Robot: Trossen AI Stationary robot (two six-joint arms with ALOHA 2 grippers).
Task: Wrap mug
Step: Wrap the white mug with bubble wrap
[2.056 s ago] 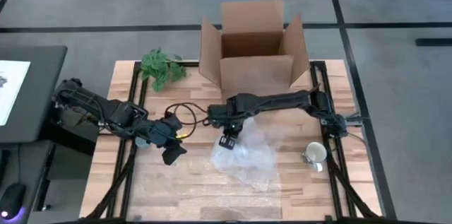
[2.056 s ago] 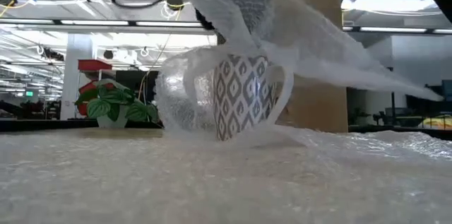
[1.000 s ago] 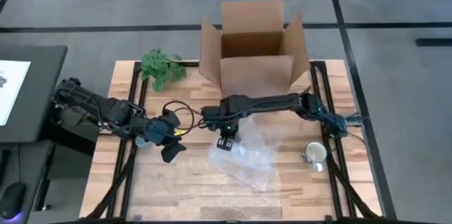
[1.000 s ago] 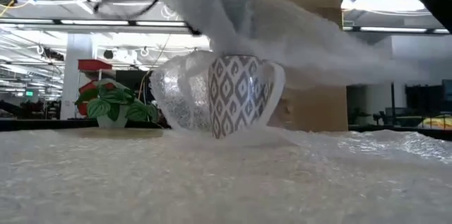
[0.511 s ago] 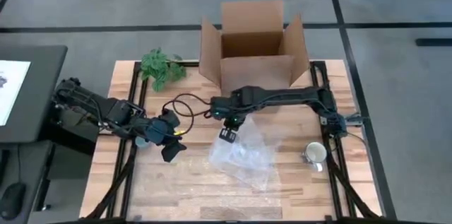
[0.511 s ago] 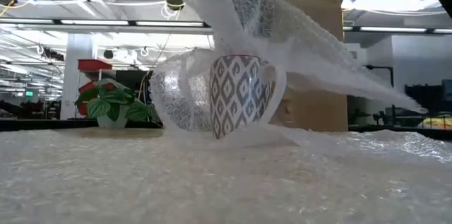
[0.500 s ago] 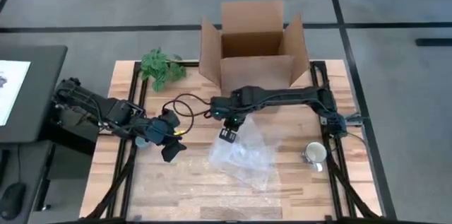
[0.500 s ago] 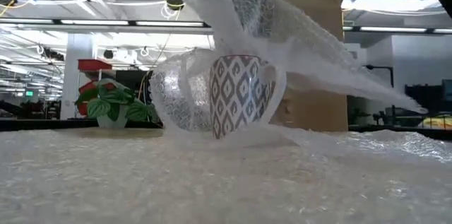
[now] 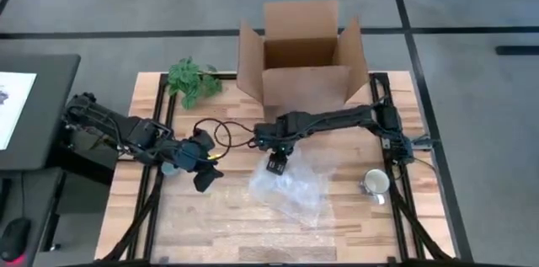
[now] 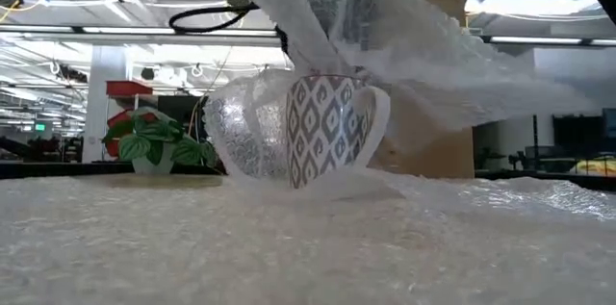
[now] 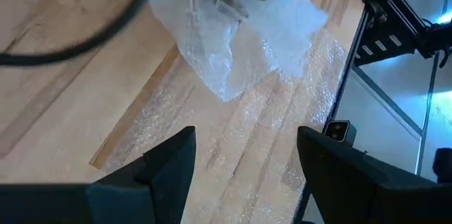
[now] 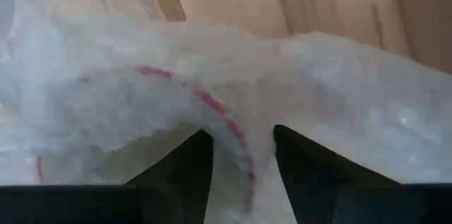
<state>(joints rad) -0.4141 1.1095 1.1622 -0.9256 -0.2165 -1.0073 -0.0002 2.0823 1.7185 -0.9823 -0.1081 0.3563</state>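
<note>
One patterned mug [image 10: 322,132] stands upright, handle apparently rightward, while the right end effector [image 9: 275,164] pinches bubble wrap [image 10: 404,36].

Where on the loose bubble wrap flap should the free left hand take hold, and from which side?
Probably the free edge of the wrap lying flat on the table nearest the camera side, coming from the left. The right hand holds the lifted flap over the mug, while the left hand is open beside the sheet, its path unobstructed.

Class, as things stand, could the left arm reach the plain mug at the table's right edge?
Probably not easily. The left gripper waits at the table's left, while the right arm, bubble wrap and patterned mug lie between it and the plain mug.
</note>
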